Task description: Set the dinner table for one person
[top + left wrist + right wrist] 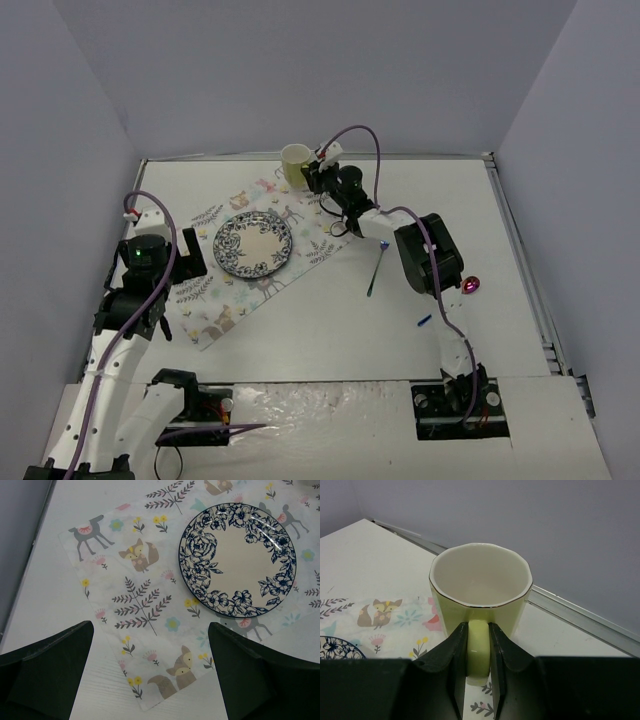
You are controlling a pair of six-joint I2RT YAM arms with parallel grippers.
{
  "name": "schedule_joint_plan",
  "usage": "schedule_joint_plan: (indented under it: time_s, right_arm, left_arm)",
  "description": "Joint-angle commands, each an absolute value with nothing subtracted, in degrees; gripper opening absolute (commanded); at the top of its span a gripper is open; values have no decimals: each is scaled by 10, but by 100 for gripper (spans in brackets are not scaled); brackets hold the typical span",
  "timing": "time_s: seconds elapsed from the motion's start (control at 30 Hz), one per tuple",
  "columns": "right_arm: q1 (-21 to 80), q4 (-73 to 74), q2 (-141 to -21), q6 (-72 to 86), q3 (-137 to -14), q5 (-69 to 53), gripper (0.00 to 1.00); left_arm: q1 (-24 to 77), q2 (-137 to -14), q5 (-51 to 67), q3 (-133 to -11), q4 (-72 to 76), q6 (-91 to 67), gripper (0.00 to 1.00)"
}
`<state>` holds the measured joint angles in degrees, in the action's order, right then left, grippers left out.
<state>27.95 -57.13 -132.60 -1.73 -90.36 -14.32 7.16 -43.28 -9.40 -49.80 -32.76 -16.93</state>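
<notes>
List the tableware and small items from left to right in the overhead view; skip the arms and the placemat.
plate → mug → thin dark utensil → small blue item

High rear overview of dinner table [300,330]; close wrist views, left downward, right level, placemat [145,605] shared.

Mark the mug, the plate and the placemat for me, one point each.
mug [480,580]: right wrist view, on its pale inner wall.
plate [240,555]: left wrist view, on its plain centre.
placemat [142,607]: left wrist view, on the leaf print left of the plate.
</notes>
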Motion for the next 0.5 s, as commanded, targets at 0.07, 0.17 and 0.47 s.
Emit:
schedule_joint_plan:
  time_s: [0.07,0.17,0.47]
  right_arm:
    - [286,-722,-1330,-12,-994,-165,0]
    - [287,-721,-1346,-16,-1012,-169,0]
    - [287,-707,-1388,-34,-1064,-171,0]
  left_arm:
    - [69,-438,-104,-503,-301,-169,97]
    - [69,-439,-103,-503,-301,-169,97]
    - [69,-442,-100,-502,-301,-168,97]
